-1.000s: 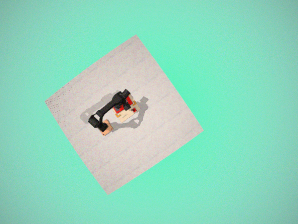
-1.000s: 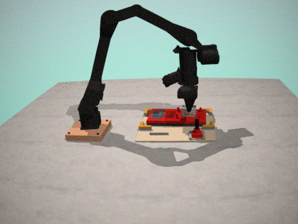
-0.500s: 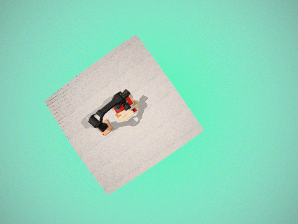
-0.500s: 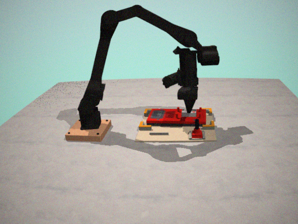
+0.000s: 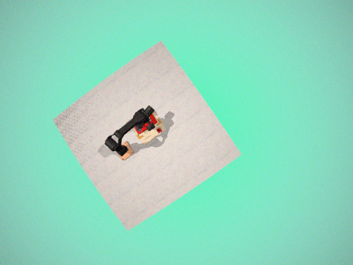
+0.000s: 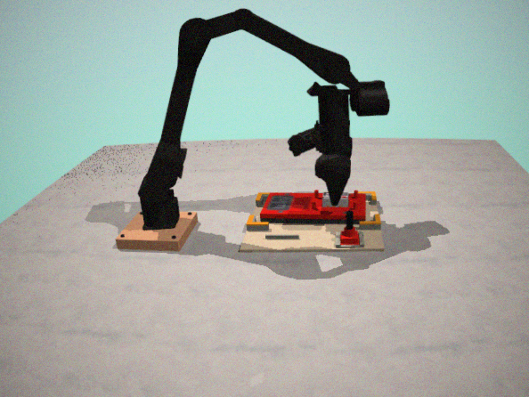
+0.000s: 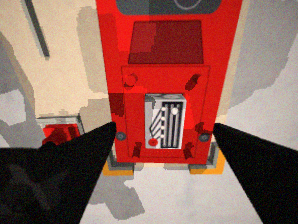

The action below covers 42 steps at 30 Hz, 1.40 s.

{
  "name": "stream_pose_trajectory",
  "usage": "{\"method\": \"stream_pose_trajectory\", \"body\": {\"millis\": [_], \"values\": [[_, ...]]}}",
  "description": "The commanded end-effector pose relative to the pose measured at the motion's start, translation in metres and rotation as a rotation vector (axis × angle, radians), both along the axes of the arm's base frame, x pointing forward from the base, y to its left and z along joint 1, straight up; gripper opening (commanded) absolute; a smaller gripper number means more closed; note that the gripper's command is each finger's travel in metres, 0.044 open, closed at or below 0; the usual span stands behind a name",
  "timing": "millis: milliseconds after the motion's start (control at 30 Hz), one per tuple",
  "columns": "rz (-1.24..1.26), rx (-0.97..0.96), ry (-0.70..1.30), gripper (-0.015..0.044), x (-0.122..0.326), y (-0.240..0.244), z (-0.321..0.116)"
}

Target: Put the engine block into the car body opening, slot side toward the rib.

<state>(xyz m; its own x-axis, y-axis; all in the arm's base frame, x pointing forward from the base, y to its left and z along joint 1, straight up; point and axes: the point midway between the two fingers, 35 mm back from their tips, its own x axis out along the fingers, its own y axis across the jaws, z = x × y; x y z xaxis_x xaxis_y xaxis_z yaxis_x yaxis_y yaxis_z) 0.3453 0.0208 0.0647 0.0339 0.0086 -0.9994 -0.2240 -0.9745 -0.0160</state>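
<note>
One big red car body [image 5: 153, 119] [image 6: 289, 214] [image 7: 165, 77] lies on the tabletop's [image 5: 166, 166] [image 6: 249, 311] cream board [image 5: 147, 136] [image 6: 249, 242] [image 7: 65, 75]. The hand [image 5: 150, 126] [image 6: 336, 200] [image 7: 164, 126] is spread wide around the engine block [image 6: 340, 201] [image 7: 165, 122], which sits in the opening. Lift slowly, straight up, missing the pegs [image 6: 356, 194] [image 7: 120, 135].

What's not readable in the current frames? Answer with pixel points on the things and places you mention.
- Engine block [image 7: 166, 122] seating depth: wrist looks down on it; in the exterior view the end effector [image 7: 164, 126] [image 6: 335, 204] covers part.
- Rib and slot: too small and blurred in the wrist view.
- Fingertip contact with the car body [image 6: 289, 214] [image 7: 165, 45]: wrist angle hides any gap.
- Top view: arm covers the block.
</note>
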Motion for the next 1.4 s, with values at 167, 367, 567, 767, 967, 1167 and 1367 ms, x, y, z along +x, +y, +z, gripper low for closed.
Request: {"method": "stream_pose_trajectory", "body": {"millis": [167, 367, 567, 767, 967, 1167, 1367], "values": [[0.000, -0.002, -0.002, 0.0440, -0.001, 0.000, 0.014], [0.000, -0.002, -0.002, 0.0335, -0.001, 0.000, 0.014], [0.000, -0.002, -0.002, 0.0177, -0.001, 0.000, 0.014], [0.000, -0.002, -0.002, 0.0020, -0.001, 0.000, 0.014], [0.000, -0.002, -0.002, 0.0000, -0.001, 0.000, 0.014], [0.000, -0.002, -0.002, 0.0000, -0.001, 0.000, 0.014], [0.000, -0.002, -0.002, 0.0000, -0.001, 0.000, 0.014]]}}
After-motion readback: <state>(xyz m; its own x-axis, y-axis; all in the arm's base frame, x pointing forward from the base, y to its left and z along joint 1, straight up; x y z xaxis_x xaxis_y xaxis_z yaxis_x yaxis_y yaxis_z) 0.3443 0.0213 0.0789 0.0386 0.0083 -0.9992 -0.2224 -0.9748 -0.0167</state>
